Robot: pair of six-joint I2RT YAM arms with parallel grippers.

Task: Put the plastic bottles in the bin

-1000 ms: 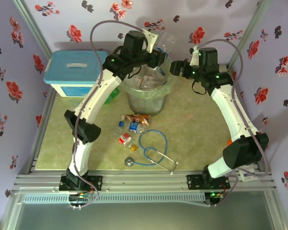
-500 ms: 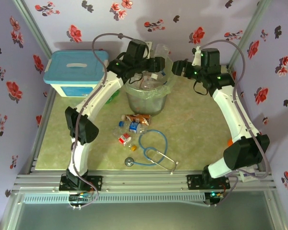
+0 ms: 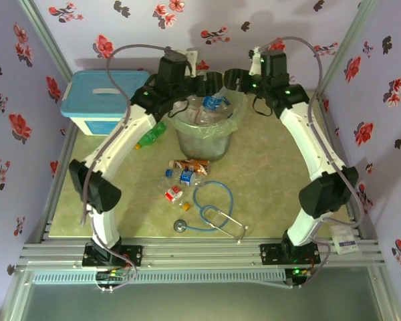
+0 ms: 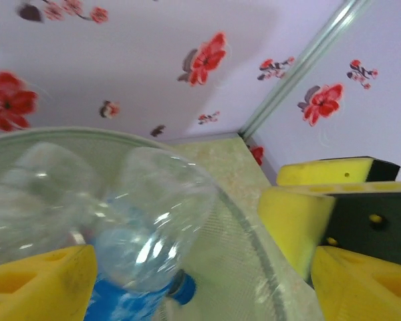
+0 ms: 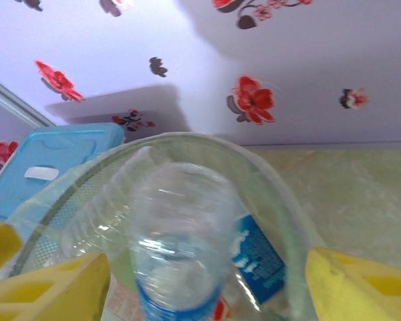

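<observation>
Bottle (image 4: pixel 147 214): clear plastic, blue label, in bin (image 3: pixel 202 140) mouth, upper centre; left gripper (image 4: pixel 204 274), right gripper (image 5: pixel 207 274) spread, empty.

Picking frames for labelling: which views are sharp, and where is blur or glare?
Top external: sharp, even light, faint shadows on the back wall. Left wrist: clear bottle soft, with glare streaks. Right wrist: bottle blurred, wall flowers crisper.

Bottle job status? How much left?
Done: several bottles lie in the bin. In hand: nothing gripped; left hand and right hand are open at the rim, a blue-labelled bottle in the bin's mouth. Left: green bottle beside the bin, plus a cluster of bottles by the stethoscope.
</observation>
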